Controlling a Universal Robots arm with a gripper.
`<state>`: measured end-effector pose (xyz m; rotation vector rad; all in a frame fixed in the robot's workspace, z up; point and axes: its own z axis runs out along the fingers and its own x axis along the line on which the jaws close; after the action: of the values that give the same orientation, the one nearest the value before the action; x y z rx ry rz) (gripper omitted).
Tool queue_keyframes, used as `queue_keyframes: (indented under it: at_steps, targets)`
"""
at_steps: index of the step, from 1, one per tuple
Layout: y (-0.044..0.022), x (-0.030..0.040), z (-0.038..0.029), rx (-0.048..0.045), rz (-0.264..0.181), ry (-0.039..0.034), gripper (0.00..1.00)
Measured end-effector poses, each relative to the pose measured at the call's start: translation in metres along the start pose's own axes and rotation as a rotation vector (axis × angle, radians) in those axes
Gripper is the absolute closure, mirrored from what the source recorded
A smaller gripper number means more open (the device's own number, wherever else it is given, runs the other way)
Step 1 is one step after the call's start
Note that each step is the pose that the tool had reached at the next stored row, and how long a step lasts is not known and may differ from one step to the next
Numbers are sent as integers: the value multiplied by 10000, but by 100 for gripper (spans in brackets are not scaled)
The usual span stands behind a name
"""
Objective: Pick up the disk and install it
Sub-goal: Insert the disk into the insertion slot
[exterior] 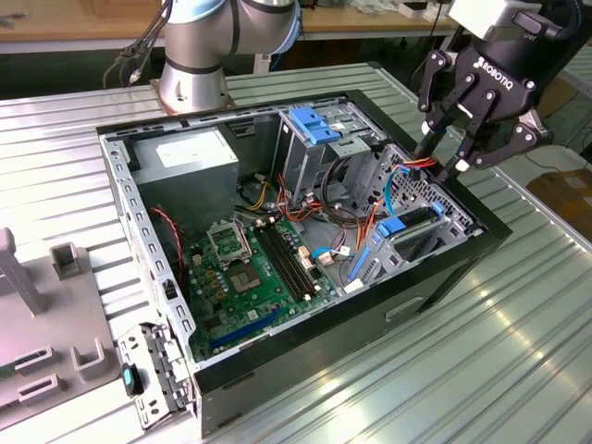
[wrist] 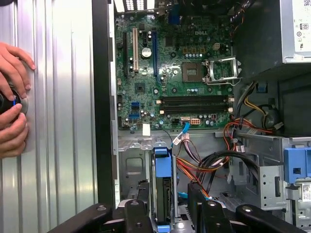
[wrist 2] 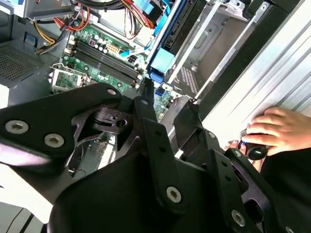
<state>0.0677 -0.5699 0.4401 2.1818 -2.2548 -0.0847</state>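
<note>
The disk (exterior: 413, 220) stands on edge in the drive bay at the case's side, on the exterior view's right. Blue plastic frame pieces show at its ends. In the first wrist view the disk (wrist: 164, 191) sits in its slot with a blue tab on top. In the second wrist view the disk's blue frame (wrist 2: 162, 61) lies beyond the fingers. My black gripper (exterior: 442, 157) hovers just above the bay, open, with nothing between its fingers (wrist: 137, 213). Its fingers straddle the slot from above without touching the disk.
The open computer case (exterior: 305, 356) lies on a ribbed metal table. Inside are a green motherboard (exterior: 250, 268), a grey power-supply box (exterior: 190, 157), a metal cage with a blue handle (exterior: 319, 125) and loose cables. A person's hands (wrist: 12, 97) rest on the table beside the case. Grey fixtures (exterior: 55, 277) stand on the exterior view's left.
</note>
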Motion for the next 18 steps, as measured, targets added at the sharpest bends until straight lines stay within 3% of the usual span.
queue_keyframes:
  at_steps: [1, 2, 3, 4, 7, 12, 17, 18]
  targets:
    - [-1, 0, 12, 3, 0, -3, 57]
    - [-5, 1, 35, 12, -1, -2, 70]
    - [-9, 2, 55, 18, -2, -2, 70]
    - [-20, 3, 97, 27, -1, -1, 88]
    - [-37, 4, 153, 43, -2, -2, 89]
    - [-61, 9, 231, 163, -7, -5, 89]
    - [-140, 9, 288, 257, -10, -10, 89]
    - [-151, 12, 328, 259, -10, -9, 89]
